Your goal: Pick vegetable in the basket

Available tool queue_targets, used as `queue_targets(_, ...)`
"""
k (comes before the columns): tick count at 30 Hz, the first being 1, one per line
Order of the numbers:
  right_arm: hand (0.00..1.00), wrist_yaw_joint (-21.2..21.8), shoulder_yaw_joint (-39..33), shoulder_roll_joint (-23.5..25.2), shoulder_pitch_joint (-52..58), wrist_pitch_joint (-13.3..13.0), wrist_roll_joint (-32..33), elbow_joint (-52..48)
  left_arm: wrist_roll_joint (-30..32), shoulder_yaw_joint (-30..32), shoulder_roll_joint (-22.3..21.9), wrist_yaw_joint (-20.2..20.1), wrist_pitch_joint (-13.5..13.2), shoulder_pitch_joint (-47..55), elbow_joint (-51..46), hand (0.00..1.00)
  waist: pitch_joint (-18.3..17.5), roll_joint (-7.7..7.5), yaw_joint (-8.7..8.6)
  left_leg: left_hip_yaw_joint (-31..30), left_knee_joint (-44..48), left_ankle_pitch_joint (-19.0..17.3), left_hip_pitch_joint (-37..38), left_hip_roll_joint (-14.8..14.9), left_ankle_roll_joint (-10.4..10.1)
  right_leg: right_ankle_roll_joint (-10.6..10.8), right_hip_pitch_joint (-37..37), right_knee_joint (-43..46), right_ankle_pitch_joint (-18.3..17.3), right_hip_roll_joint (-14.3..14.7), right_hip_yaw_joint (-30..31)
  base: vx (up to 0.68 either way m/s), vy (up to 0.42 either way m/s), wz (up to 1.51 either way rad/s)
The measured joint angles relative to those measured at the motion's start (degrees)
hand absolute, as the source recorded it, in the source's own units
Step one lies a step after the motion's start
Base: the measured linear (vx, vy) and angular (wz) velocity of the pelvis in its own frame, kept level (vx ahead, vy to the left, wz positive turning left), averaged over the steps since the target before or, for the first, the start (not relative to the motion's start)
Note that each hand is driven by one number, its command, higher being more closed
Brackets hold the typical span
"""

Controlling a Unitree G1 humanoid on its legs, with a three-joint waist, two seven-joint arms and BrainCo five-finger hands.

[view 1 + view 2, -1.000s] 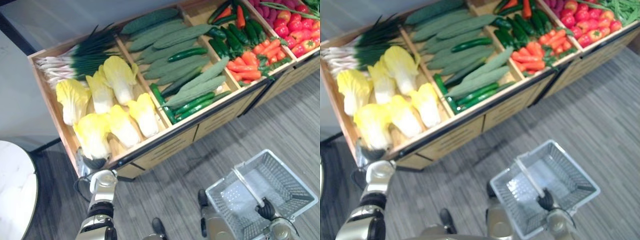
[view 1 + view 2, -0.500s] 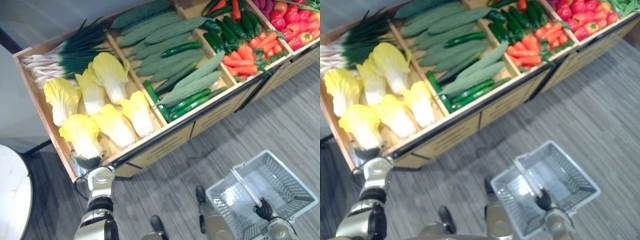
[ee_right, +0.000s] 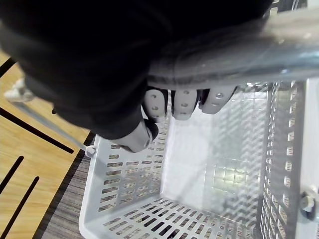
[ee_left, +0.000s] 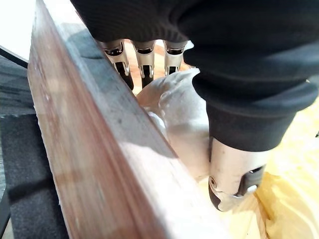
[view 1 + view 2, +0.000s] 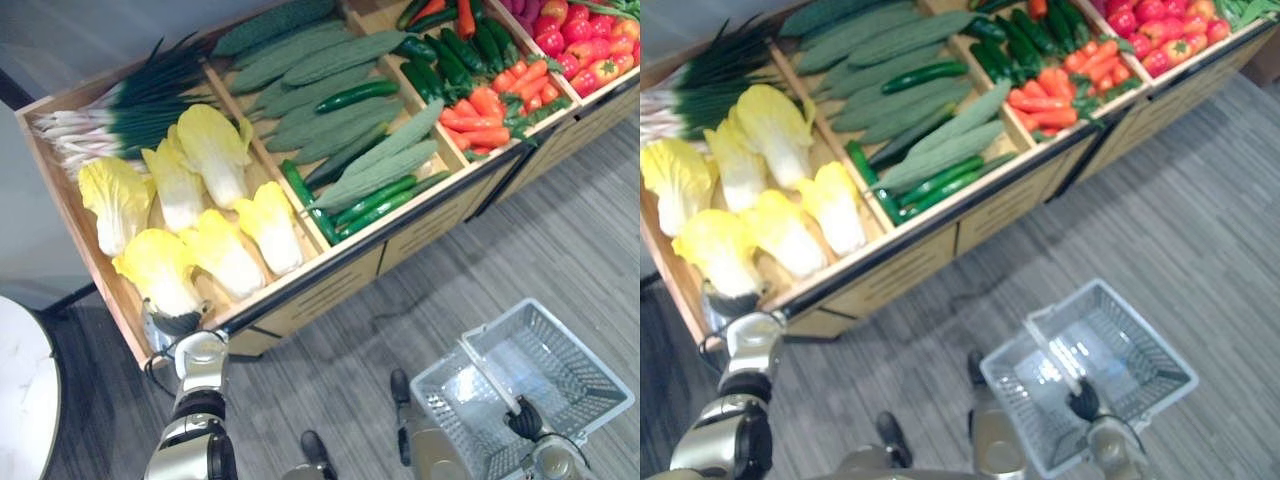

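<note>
A yellow napa cabbage (image 5: 158,272) lies at the front left corner of the wooden stand's cabbage bin. My left hand (image 5: 180,324) reaches over the bin's front edge (image 4: 89,149) onto it. In the left wrist view the cabbage's white base (image 4: 184,124) sits between the fingers (image 4: 145,62) and the thumb (image 4: 234,169), which are only starting to close. My right hand (image 5: 527,422) hangs low at the right, shut on the handle (image 3: 239,55) of a grey plastic basket (image 5: 590,370). The basket's inside (image 3: 199,164) holds nothing.
More cabbages (image 5: 214,150) and green onions (image 5: 130,110) fill the left bin. Bitter gourds and cucumbers (image 5: 350,130) lie in the middle bin, with carrots (image 5: 480,110) and red peppers (image 5: 590,60) further right. A white round table (image 5: 25,390) stands at far left.
The whole picture has shifted, so the camera moved. My left hand stays on the front cabbage and my right hand still holds the basket handle.
</note>
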Motion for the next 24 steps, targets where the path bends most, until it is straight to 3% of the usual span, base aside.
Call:
queue_targets(15, 1.0, -0.02, 0.21, 0.02, -0.07, 0.0, 1.12, -0.01, -0.03, -0.61, 0.33, 0.07, -0.34, -0.31, 0.0, 1.0, 0.59, -0.35, 0.08, 0.26, 0.01, -0.08, 0.05, 0.06, -0.11, 0.0, -0.01, 0.0, 0.01, 0.06, 0.18, 0.0, -0.01, -0.01)
queue_targets(21, 1.0, 0.03, -0.12, 0.19, 0.13, 0.13, 1.13, 0.32, -4.74, -0.73, -1.25, -0.13, -2.14, -0.27, -1.67, 1.0, 0.66, -0.4, -0.08, -0.61, 0.04, -0.07, 1.16, -0.08, -0.11, 0.0, 1.75, -0.09, 0.0, -0.35, -0.91, 0.0, -0.024, 0.08)
queue_targets(24, 1.0, 0.04, -2.2, 0.92, 0.17, 0.18, 1.11, 1.24, -6.97, -1.14, -3.64, 0.0, -3.73, 1.48, -7.25, 1.0, 0.73, -0.64, -0.07, -2.02, 0.14, -0.04, 1.21, -0.32, -0.05, 0.02, 2.63, -0.14, -0.03, -0.94, -1.89, -0.01, -0.011, 0.2)
